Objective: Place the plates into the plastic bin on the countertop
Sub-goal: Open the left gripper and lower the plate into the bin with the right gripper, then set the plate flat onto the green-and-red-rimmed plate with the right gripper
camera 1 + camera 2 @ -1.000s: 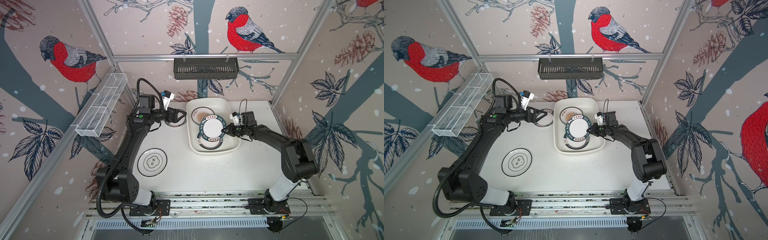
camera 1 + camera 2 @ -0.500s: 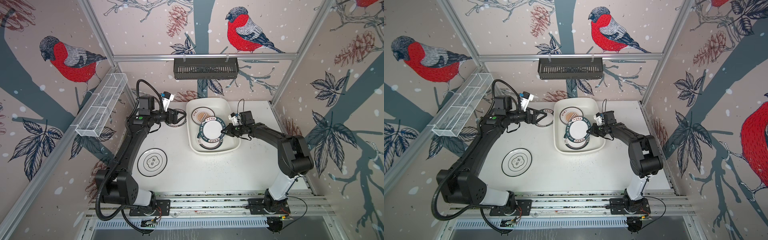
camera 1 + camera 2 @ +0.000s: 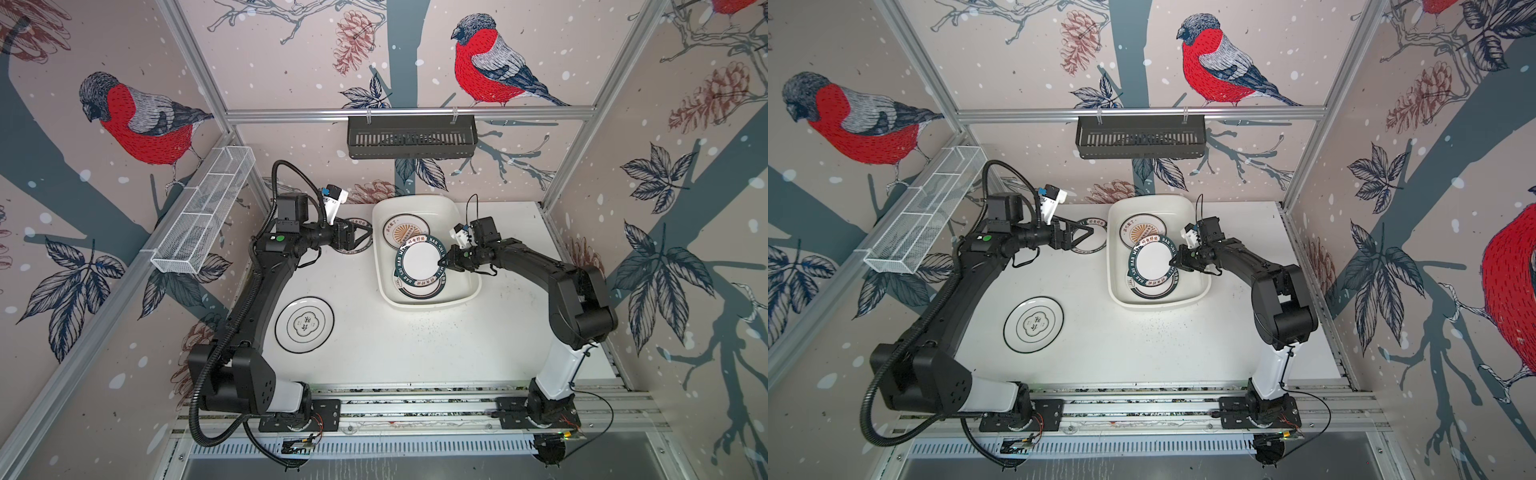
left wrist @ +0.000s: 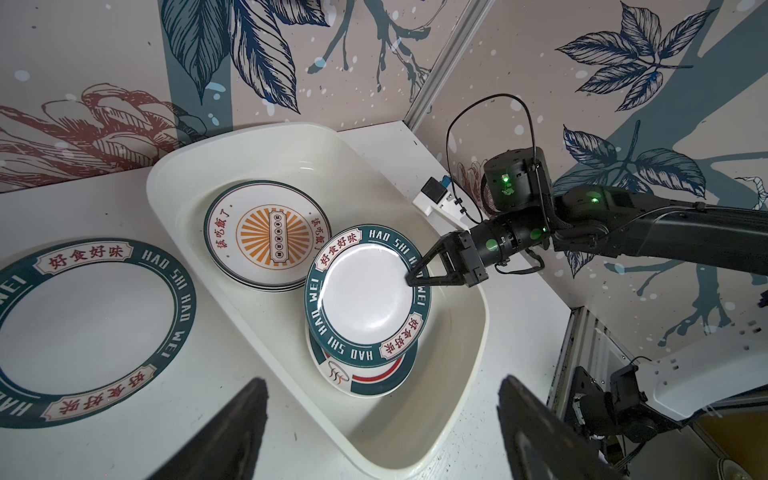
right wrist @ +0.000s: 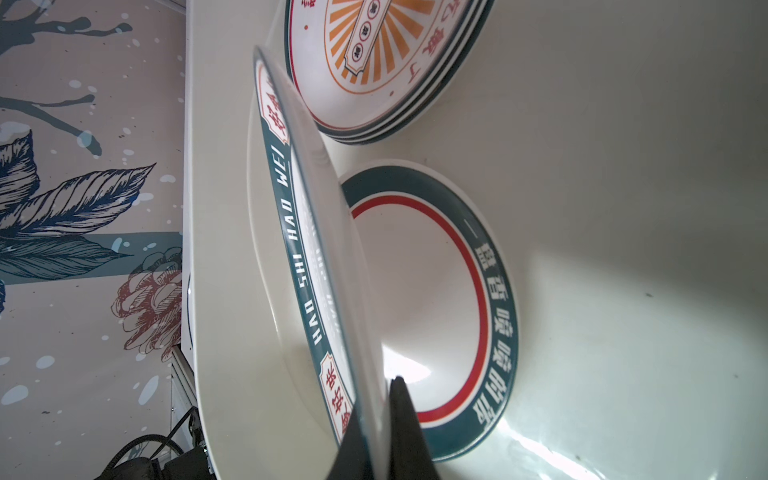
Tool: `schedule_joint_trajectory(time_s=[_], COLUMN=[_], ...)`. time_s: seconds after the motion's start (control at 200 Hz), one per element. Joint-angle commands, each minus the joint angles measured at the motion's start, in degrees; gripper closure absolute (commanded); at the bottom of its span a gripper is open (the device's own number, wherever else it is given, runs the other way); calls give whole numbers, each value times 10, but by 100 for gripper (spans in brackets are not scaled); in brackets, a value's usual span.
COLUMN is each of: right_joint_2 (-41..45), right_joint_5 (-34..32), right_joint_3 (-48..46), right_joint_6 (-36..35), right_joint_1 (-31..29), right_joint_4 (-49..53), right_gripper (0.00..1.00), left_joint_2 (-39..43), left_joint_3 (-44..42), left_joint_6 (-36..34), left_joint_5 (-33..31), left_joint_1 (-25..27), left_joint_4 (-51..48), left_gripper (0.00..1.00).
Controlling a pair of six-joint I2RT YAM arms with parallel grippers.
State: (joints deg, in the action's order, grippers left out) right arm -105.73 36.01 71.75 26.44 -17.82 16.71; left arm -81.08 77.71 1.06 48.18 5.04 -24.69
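Black slotted basket [image 3: 411, 137] on back rail [image 3: 291, 112], white wire-mesh tray [image 3: 203, 216] left, bird wallpaper [image 3: 490, 62]

Both top views give you bright, soft light. The arms throw faint, diffuse shadows on the countertop [image 3: 415, 345], and the wide lens bows the frame rails [image 3: 195, 70] toward the picture edges. In the left wrist view the middle is sharp, with a mild sheen on the white centre of the teal-rimmed plate [image 4: 365, 299], while the left gripper [image 4: 380, 384] shows as two dark, blurred fingers [image 4: 232, 432]. In the right wrist view a bright patch glares on the floor of the plastic bin [image 5: 623, 332], and the plate's edge and the right gripper [image 5: 380, 440], close to the lens, are out of focus.
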Motion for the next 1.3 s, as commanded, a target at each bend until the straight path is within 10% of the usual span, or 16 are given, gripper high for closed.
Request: schedule_joint_trajectory(time_s=[0.0,1.296], right_joint_2=[-4,-27], right_joint_5=[-10,-13], right_joint_3=[9,4], right_joint_6=[-19,-29], right_joint_1=[-3,-3], right_joint_4=[16,45], right_gripper=[97,86], left_joint_2=[5,1], left_joint_3=[0,2], left_joint_6=[-16,-22], left_joint_5=[10,41], left_joint_1=[1,1], left_joint_4=[3,5], left_gripper=[13,13])
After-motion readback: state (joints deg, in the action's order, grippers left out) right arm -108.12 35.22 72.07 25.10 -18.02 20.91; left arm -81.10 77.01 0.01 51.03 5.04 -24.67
